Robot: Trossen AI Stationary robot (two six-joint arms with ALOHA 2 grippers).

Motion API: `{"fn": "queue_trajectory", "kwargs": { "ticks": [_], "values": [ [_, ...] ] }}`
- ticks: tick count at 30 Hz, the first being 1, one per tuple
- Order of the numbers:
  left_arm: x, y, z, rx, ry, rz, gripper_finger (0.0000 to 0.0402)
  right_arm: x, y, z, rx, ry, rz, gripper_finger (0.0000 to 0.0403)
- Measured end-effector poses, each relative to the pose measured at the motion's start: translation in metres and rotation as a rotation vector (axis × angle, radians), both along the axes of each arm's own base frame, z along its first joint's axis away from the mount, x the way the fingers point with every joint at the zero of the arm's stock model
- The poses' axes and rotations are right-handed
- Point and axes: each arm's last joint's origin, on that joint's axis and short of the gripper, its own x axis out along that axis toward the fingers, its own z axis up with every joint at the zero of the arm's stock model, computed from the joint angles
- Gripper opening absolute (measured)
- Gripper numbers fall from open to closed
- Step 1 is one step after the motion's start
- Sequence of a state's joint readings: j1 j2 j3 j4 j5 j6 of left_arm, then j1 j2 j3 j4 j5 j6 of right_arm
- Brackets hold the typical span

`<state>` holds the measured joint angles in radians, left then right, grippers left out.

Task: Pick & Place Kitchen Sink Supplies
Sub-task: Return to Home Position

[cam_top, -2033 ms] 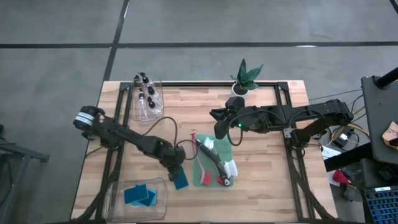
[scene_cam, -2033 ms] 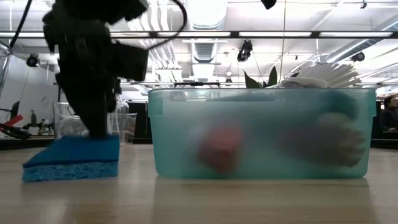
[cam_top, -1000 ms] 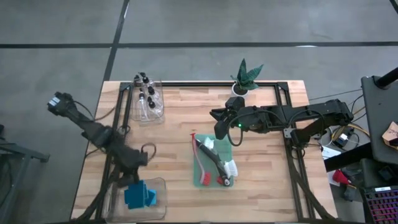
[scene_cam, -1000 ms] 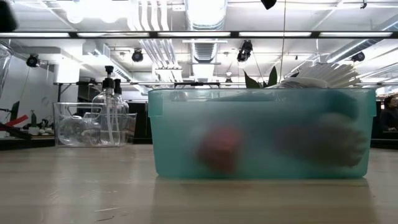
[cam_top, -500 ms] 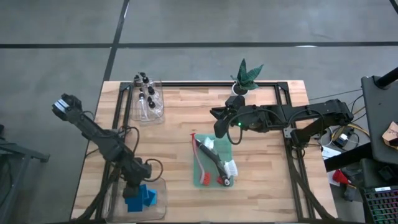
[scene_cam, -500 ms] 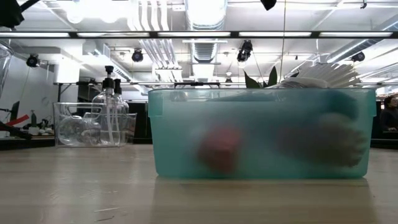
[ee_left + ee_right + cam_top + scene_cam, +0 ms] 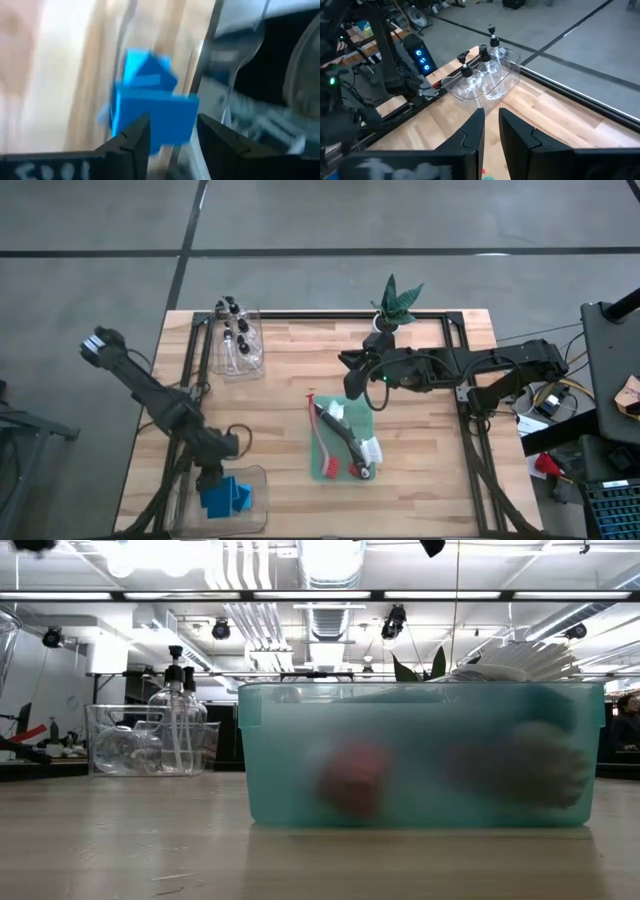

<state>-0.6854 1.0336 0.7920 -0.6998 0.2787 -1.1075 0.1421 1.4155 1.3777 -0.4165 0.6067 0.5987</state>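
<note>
Your left gripper (image 7: 210, 478) has moved the sponge (image 7: 226, 496) from the tabletop (image 7: 290, 360) into the clear bin (image 7: 256, 520) and hovers there with fingers part open and empty, so sorting looks done, while the right gripper (image 7: 355, 388) waits mid-table, fingers narrow.

We're in a robotics lab, folks: pale butcher-block wooden table (image 7: 420, 440) on a grey concrete floor (image 7: 400, 220), exposed silver ceiling ducts (image 7: 330, 615), long strip lights (image 7: 450, 595) overhead, tangled cables (image 7: 548, 395) alongside.
</note>
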Motion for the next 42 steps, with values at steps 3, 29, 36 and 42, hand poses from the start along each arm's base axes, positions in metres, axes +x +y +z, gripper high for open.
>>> {"fn": "queue_trajectory", "kwargs": {
  "ticks": [3,29,36,42],
  "values": [
    [-0.002,0.01,0.014,0.028,-0.122,0.098,0.0127,0.0,0.0,-0.001,0.004,0.003,0.007,0.0041],
    [0.023,0.138,0.008,0.261,-1.118,0.543,0.0,-0.043,-0.052,-0.075,-0.179,-0.127,0.312,0.0008],
    [-0.016,0.136,0.015,0.363,-1.12,0.575,0.0,-0.082,-0.048,-0.086,-0.228,-0.225,0.309,0.0008],
    [-0.042,0.135,0.013,0.381,-1.097,0.597,0.0,-0.112,-0.046,-0.11,-0.231,-0.233,0.313,0.0008]
  ]
}}
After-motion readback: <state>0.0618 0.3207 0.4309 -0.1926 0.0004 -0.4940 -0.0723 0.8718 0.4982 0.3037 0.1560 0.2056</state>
